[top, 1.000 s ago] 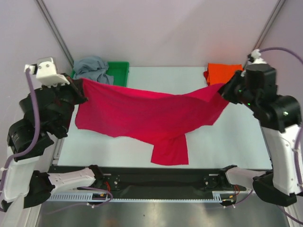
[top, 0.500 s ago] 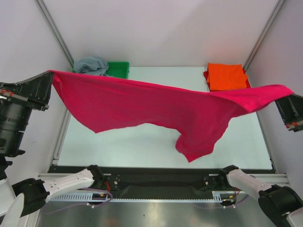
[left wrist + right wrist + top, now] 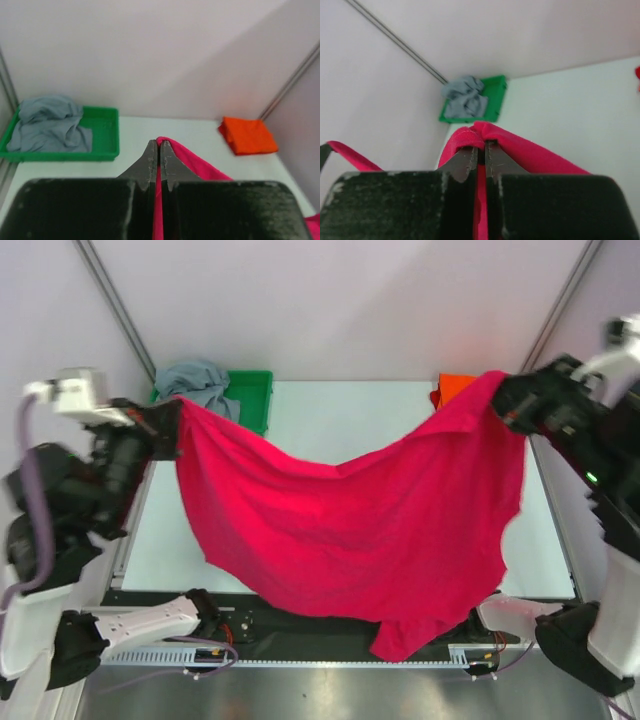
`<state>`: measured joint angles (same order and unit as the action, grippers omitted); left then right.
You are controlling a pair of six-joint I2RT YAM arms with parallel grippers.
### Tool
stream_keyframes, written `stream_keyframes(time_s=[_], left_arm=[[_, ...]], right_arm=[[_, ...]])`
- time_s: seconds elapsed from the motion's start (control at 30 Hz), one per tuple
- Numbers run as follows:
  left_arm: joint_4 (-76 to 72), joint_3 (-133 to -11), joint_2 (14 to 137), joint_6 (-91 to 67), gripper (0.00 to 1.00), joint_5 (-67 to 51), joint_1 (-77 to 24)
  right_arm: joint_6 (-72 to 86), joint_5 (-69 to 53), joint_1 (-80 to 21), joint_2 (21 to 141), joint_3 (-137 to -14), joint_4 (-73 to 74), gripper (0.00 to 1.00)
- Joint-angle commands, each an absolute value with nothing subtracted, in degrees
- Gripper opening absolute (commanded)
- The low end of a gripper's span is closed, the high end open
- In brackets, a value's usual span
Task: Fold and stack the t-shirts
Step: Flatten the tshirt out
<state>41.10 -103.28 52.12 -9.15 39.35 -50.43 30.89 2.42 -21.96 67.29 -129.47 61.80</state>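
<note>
Cloth fills the overhead view: we see the crimson-pink t-shirt (image 3: 370, 530) hanging spread between both arms above the table (image 3: 330, 410), its lowest tail drooping past the near edge. Our left gripper (image 3: 168, 428) pinches one upper corner and our right gripper (image 3: 506, 400) the other. From the left wrist, the jaws are clamped tight on pink cloth; the grey t-shirt (image 3: 47, 125) lies crumpled in the green tray (image 3: 107, 135), and the orange t-shirt (image 3: 247, 135) sits folded far right. From the right wrist, the jaws likewise squeeze a pink fold
</note>
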Motion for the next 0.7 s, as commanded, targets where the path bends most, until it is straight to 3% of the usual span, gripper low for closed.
stream_keyframes(time_s=[0.0, 0.3, 0.67], left_arm=[[41.0, -96.9, 56.5, -9.8, 0.00, 44.5, -49.0], [40.7, -82.6, 62.6, -18.0, 0.00, 33.1, -28.1], [39.7, -82.6, 69.0, -19.1, 0.00, 26.3, -21.9]], right_arm=[[25.9, 2.7, -21.6, 72.5, -124.9, 56.4, 0.00], [21.6, -3.9, -13.5, 83.5, -110.5, 52.7, 0.00], [19.3, -8.2, -11.8, 92.2, -111.5, 58.8, 0.00]])
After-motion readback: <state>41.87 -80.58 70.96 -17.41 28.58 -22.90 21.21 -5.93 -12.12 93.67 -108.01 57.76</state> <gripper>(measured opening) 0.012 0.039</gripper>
